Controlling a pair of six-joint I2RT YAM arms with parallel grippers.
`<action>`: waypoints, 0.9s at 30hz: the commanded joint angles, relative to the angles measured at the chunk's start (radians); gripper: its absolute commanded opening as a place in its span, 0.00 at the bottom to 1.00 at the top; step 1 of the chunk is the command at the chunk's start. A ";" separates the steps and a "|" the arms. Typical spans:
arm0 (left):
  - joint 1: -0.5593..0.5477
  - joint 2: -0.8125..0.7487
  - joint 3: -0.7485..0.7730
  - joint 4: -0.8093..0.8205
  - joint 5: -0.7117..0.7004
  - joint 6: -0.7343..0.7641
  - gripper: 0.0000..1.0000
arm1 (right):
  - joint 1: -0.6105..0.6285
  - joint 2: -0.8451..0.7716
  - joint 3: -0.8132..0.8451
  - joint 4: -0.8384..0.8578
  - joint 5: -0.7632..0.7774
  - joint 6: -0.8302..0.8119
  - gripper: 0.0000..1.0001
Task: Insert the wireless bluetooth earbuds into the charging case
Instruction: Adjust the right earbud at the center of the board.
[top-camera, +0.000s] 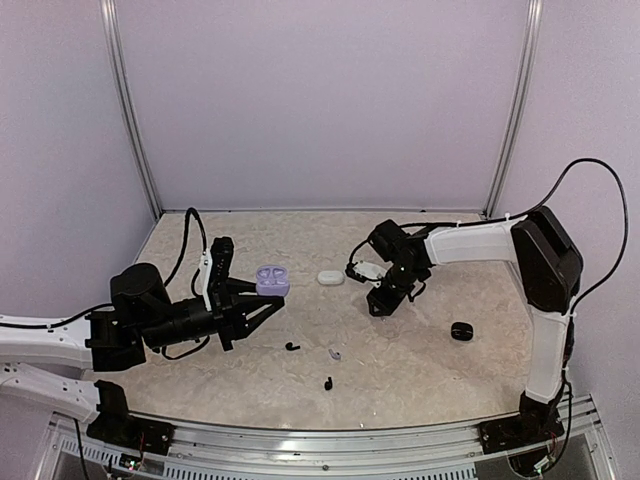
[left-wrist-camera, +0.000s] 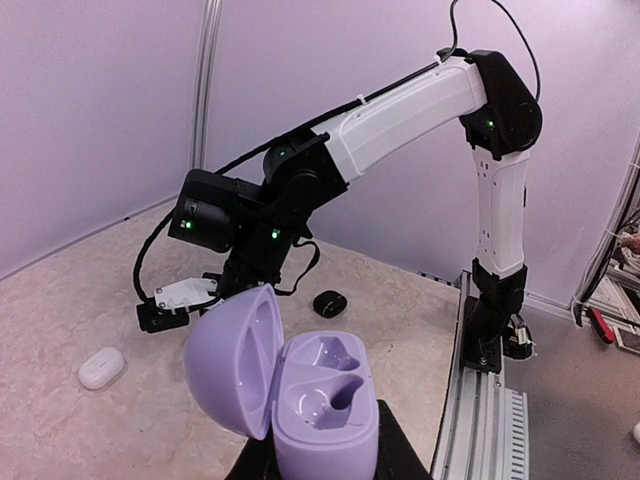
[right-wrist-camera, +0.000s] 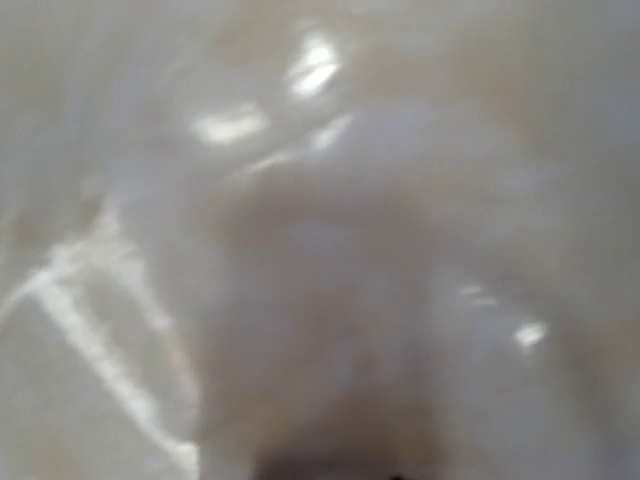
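My left gripper (top-camera: 270, 294) is shut on the base of a lavender charging case (top-camera: 272, 281), held above the table left of centre. In the left wrist view the case (left-wrist-camera: 322, 400) has its lid swung open and both wells are empty. Two black earbuds (top-camera: 292, 346) (top-camera: 328, 382) and one pale lavender earbud (top-camera: 335, 353) lie loose on the table in front of it. My right gripper (top-camera: 381, 301) points down at the table right of centre. Its wrist view is a blur of pale surface, so its jaws do not show.
A closed white case (top-camera: 331, 277) lies between the two grippers, also visible in the left wrist view (left-wrist-camera: 101, 367). A black case (top-camera: 461, 331) sits at the right, near the right arm's base. Purple walls enclose the table on three sides.
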 joint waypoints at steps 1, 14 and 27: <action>0.009 0.003 0.002 0.019 0.009 0.014 0.00 | -0.036 0.026 0.049 -0.006 0.008 0.038 0.31; 0.026 0.016 -0.001 0.031 0.028 0.008 0.00 | -0.040 0.001 0.053 -0.037 -0.040 0.076 0.34; 0.032 0.016 0.000 0.031 0.037 0.008 0.00 | -0.029 -0.017 0.004 -0.026 -0.148 0.063 0.29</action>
